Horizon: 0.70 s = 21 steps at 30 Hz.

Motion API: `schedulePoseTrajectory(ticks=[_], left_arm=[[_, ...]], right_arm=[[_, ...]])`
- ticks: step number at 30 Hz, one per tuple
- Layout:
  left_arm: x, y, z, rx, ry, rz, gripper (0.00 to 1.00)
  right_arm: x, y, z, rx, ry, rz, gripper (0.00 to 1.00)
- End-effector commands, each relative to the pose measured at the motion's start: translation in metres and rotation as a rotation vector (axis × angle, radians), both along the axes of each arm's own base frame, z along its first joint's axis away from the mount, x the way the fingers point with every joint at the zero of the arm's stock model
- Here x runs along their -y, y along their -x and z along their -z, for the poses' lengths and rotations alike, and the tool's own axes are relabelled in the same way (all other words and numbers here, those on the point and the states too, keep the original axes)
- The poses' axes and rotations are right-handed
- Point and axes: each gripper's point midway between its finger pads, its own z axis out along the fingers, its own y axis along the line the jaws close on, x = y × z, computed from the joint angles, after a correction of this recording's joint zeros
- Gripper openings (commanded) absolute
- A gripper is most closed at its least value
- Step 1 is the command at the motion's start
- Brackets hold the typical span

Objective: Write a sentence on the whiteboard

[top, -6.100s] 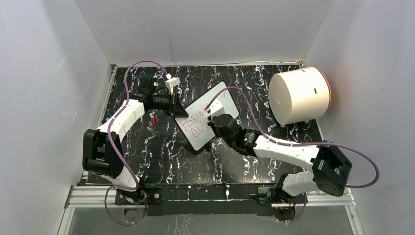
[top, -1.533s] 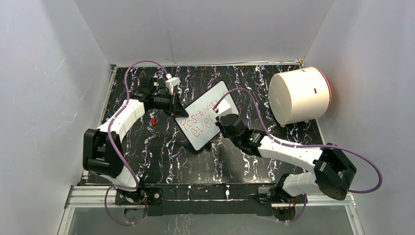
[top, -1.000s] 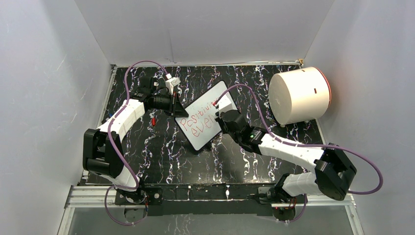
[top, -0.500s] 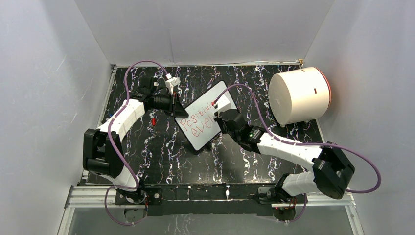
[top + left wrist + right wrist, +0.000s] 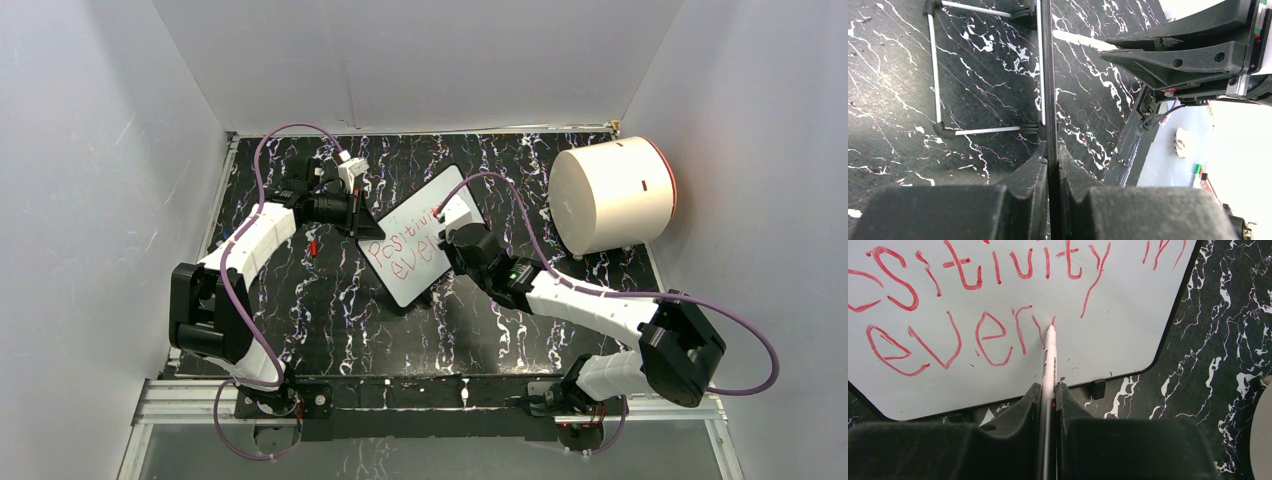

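Observation:
The whiteboard (image 5: 410, 232) stands tilted on the dark marbled table, its black frame pinched at the left edge by my shut left gripper (image 5: 358, 216). In the left wrist view the frame (image 5: 1046, 75) runs edge-on between my shut jaws (image 5: 1050, 150). The sentence (image 5: 968, 270) reads "Positivity" in red, with "ever" and the start of a "y" below. My right gripper (image 5: 1049, 390) is shut on a white marker (image 5: 1049, 360), whose tip touches the whiteboard (image 5: 1128, 315) at that last stroke. From above, the right gripper (image 5: 452, 238) covers the board's right part.
A big white cylinder (image 5: 612, 195) lies on its side at the back right. A small red thing (image 5: 313, 246) lies on the table left of the board. Grey walls close in the table on three sides.
The second line has grown from "ev" to "ever" plus the start of a "y". My right gripper has shifted slightly along the board with the marker. The left arm has not moved.

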Motion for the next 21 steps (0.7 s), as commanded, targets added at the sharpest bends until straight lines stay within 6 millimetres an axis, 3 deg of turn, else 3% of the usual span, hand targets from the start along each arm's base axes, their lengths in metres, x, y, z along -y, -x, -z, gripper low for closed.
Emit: schedulePoseTrajectory(ticks=[1,21], left_arm=[[-0.006,0.012,0.028,-0.107,-0.072,-0.012,0.00],[-0.006,0.011,0.028,-0.106,-0.074,-0.014,0.00]], right_arm=[[-0.008,0.006,-0.001,-0.041,-0.035,-0.035,0.00],[-0.004,0.036,0.024,-0.140,-0.013,-0.068,0.00]])
